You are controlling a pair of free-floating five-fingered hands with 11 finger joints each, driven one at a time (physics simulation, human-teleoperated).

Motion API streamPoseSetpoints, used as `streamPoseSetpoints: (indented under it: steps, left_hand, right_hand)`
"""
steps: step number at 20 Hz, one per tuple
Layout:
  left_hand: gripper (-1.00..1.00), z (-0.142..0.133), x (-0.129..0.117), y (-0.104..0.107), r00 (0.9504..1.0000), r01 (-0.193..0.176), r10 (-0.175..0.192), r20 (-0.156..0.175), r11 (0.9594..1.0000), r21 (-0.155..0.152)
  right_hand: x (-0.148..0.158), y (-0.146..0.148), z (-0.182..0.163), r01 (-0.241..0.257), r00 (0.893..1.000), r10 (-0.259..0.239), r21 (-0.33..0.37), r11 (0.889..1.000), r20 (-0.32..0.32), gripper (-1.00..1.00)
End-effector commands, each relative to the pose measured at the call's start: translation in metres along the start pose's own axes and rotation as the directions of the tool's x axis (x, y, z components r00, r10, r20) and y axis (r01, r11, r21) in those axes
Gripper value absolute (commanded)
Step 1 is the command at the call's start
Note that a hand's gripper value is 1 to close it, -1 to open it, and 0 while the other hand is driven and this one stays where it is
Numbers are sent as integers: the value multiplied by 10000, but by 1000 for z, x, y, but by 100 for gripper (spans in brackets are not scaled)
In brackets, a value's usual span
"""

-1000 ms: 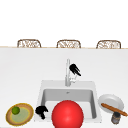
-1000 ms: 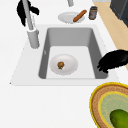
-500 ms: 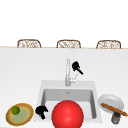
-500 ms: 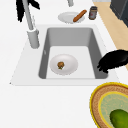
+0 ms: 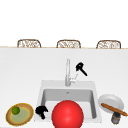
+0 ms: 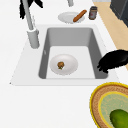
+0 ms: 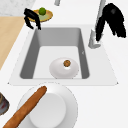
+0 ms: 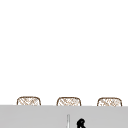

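My right hand [image 5: 80, 67] hovers just right of the tall faucet [image 5: 67, 72], above its side lever. Its fingers hang straight down beside the spout [image 7: 111, 20] and hold nothing; it also shows behind the faucet [image 6: 27, 6] and low in the upper view [image 8: 80, 123]. My left hand [image 5: 41, 111] floats over the sink's front left corner, fingers drooping loosely and empty [image 6: 112, 61] [image 7: 32, 17]. In the basin [image 6: 72, 37] lies a white bowl [image 6: 63, 64] with a small brown item [image 7: 66, 63] in it.
A woven plate [image 5: 20, 115] with a green lime [image 5: 16, 110] sits left of the sink. To the right stand a white plate [image 5: 111, 101] bearing a brown baguette [image 7: 25, 107] and a dark jar [image 5: 115, 118]. A red ball [image 5: 67, 114] covers the sink's front. Three chairs [image 5: 68, 43] line the far edge.
The right hand has edged slightly to the right beside the faucet. The left hand has stayed where it was.
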Motion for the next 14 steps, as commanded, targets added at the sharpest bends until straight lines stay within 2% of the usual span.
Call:
streamPoseSetpoints:
  steps: [1,7,10,14]
  left_hand:
    - [0,0,0,0,10000,0,0,0,10000,0]
    - [0,0,0,0,10000,0,0,0,10000,0]
    - [0,0,0,0,10000,0,0,0,10000,0]
    - [0,0,0,0,10000,0,0,0,10000,0]
  right_hand:
    - [-19,15,4,385,9992,-377,-564,9977,155,-100]
    - [-44,39,12,572,9977,-546,-698,9959,395,-100]
    - [-39,50,24,709,9955,-657,-757,9946,689,-100]
    - [-22,66,33,336,9992,-320,-654,9973,254,-100]
